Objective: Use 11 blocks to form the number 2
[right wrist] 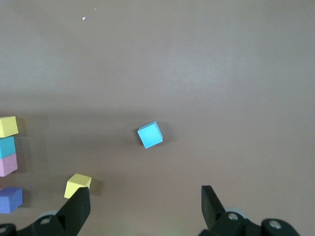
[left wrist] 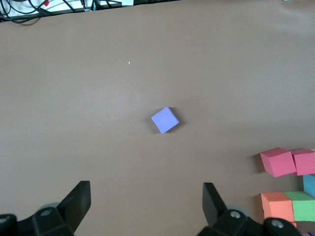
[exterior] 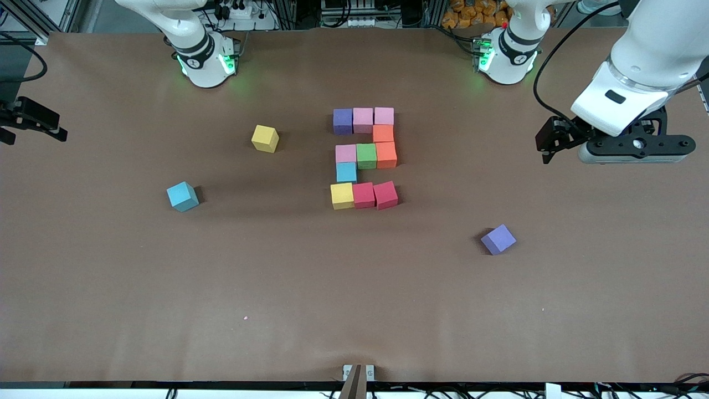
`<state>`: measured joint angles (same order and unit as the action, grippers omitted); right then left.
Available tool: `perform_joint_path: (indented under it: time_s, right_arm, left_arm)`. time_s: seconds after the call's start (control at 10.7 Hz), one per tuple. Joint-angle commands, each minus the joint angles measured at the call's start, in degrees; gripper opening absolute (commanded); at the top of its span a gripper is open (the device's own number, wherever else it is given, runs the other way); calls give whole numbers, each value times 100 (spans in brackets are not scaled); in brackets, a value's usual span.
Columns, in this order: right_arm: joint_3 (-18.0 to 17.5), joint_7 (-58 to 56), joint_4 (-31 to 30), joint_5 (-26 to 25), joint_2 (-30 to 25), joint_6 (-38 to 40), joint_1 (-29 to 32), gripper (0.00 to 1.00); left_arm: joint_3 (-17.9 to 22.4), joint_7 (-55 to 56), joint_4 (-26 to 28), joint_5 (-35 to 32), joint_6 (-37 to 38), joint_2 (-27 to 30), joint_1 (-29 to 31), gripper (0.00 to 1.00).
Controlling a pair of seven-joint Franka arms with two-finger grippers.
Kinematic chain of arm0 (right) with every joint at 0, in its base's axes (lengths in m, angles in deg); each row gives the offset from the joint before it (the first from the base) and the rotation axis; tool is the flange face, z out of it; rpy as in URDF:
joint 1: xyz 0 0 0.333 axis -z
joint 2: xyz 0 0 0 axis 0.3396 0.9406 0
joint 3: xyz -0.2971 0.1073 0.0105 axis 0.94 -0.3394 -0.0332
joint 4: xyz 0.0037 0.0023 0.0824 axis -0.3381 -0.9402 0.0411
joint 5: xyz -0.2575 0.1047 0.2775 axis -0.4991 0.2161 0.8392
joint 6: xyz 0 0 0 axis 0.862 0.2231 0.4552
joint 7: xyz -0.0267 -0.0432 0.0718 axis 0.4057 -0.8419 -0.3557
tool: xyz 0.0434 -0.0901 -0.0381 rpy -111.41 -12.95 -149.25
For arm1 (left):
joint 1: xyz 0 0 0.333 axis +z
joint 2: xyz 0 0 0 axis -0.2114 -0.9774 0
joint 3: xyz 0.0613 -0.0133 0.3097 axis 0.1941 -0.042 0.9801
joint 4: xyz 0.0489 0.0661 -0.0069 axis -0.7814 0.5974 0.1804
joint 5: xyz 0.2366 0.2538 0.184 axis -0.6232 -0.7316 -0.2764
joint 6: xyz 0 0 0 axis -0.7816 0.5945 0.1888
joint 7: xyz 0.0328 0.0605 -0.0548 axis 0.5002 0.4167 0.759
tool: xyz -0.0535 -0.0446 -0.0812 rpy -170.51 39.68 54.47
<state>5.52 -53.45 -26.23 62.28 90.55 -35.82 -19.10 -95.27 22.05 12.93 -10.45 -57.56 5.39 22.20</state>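
1. Nearest the front camera lies a loose purple block [exterior: 498, 239], turned askew on the brown worktop [exterior: 277, 310], toward the left arm's end.
2. It is seen centred in the left wrist view [left wrist: 165, 120], well apart from the left pincer [left wrist: 146, 206], whose fingers [left wrist: 78, 201] are spread wide with nothing between them.
3. At the left arm's edge of the worktop the left pincer [exterior: 554, 141] is held in the air, empty.
4. Farther from the camera than that purple block, the number 2 [exterior: 365, 158] is laid out at mid-worktop from cubes set edge to edge.
5. Its row farthest from the camera is made of a purple cube [exterior: 343, 121] and two pink ones; an orange cube [exterior: 383, 133] joins it to a middle row of pink, green [exterior: 366, 155] and orange.
6. A light blue cube [exterior: 347, 172] leads to the nearest row of yellow [exterior: 342, 195] and two red, the end red cube [exterior: 385, 195] being slightly skewed.
7. Toward the right arm's end, a loose light blue block [exterior: 183, 196] and a loose yellow block [exterior: 265, 138] are found, the yellow one farther from the camera.
8. In the right wrist view, the light blue block [right wrist: 150, 134] lies well apart from the right pincer [right wrist: 146, 206], which is wide open and empty.
9. At the right arm's edge of the worktop the right pincer [exterior: 30, 119] is only partly seen.
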Motion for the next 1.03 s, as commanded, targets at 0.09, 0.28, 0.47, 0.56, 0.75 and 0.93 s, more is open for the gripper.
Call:
perform_joint_path:
  time_s: [0.09,0.28,0.47,0.56,0.75,0.93]
  right_arm:
    - [-27,-12,-134,72,-34,-513,39,100]
    - [-18,-12,-134,72,1,-514,47,100]
    - [-18,-12,-134,72,-8,-488,56,100]
    - [-18,-12,-134,72,-8,-488,56,100]
    - [-18,-12,-134,72,-8,-488,56,100]
    - [-18,-12,-134,72,-8,-470,56,100]
  left_arm:
    - [180,97,156,225,33,220,-15,100]
    - [1211,35,156,234,42,229,-958,100]
    - [2147,0,147,513,33,264,-1639,100]
    - [2367,-96,147,751,33,290,-1676,100]
    - [2641,-421,357,858,33,491,-1711,100]
    - [2913,-448,612,859,-10,597,-1843,100]
